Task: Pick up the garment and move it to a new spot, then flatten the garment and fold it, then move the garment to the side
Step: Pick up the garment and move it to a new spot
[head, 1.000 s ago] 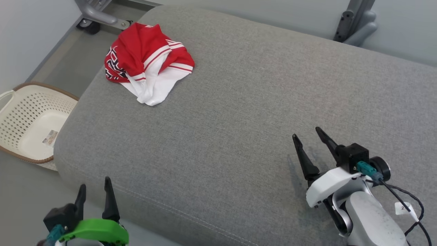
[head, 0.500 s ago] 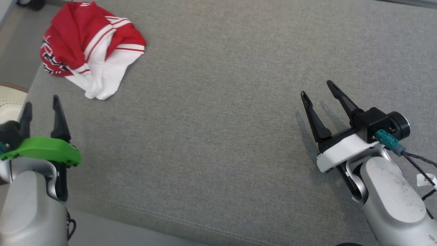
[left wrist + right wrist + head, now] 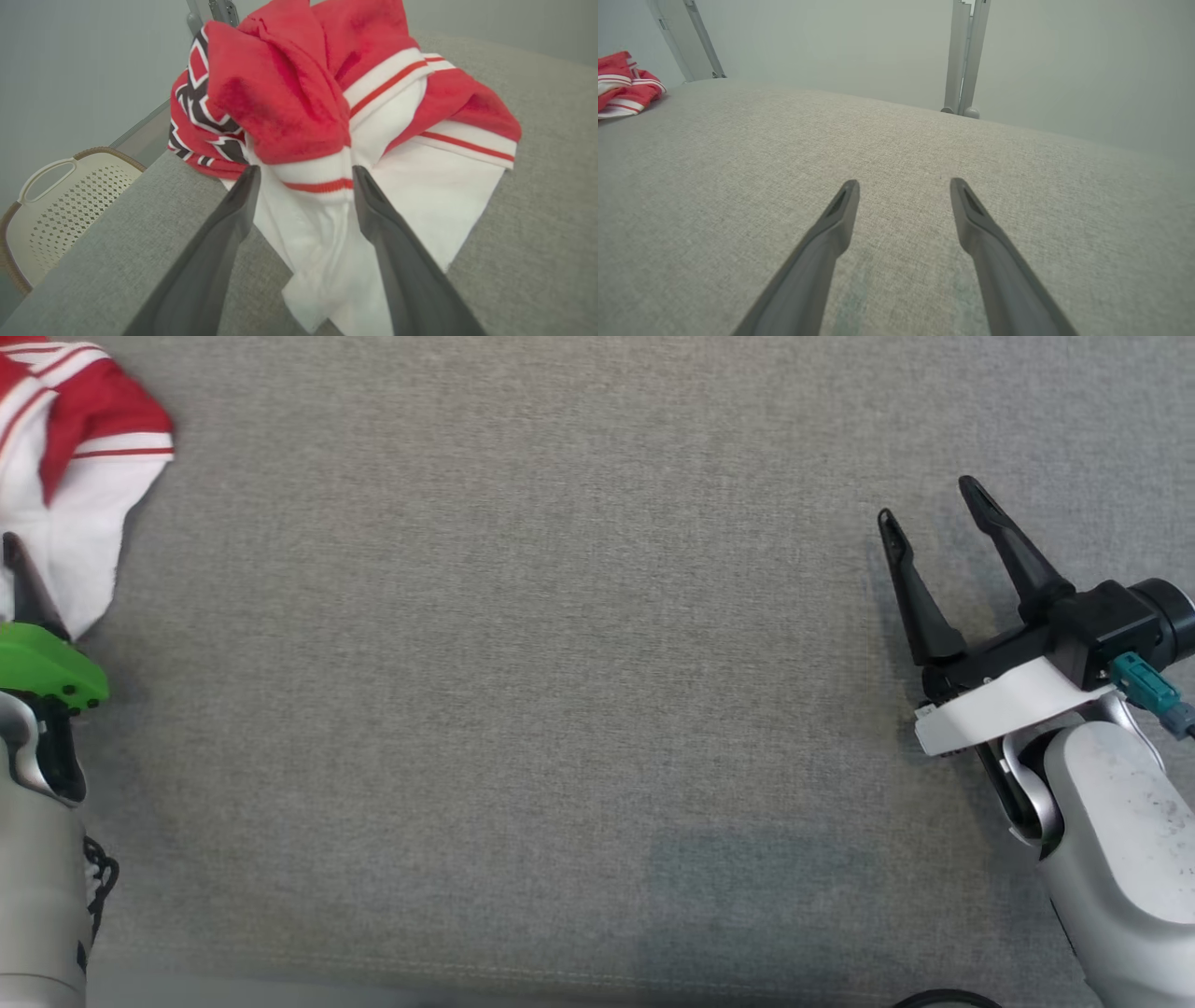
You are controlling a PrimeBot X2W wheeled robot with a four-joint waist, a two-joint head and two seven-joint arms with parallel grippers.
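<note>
Garment (image 3: 327, 102) is lying bunched at the cushion's (image 3: 523, 663) left end, just ahead of the left gripper (image 3: 304, 171), jaws standing spread; right gripper (image 3: 929, 501), likewise spread, is hovering over the cushion's right, well apart.

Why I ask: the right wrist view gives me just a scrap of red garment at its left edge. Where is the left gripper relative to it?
Observer: The left gripper is right at the garment. In the left wrist view, a white fold with a red stripe shows between its fingers.
Operator: Is it gripping?
Observer: No, its jaws stand open. Whether the fingers touch the cloth I cannot tell.
Operator: Anything near that end?
Observer: A cream perforated basket sits below the edge of the grey cushion, on the garment's side.
</note>
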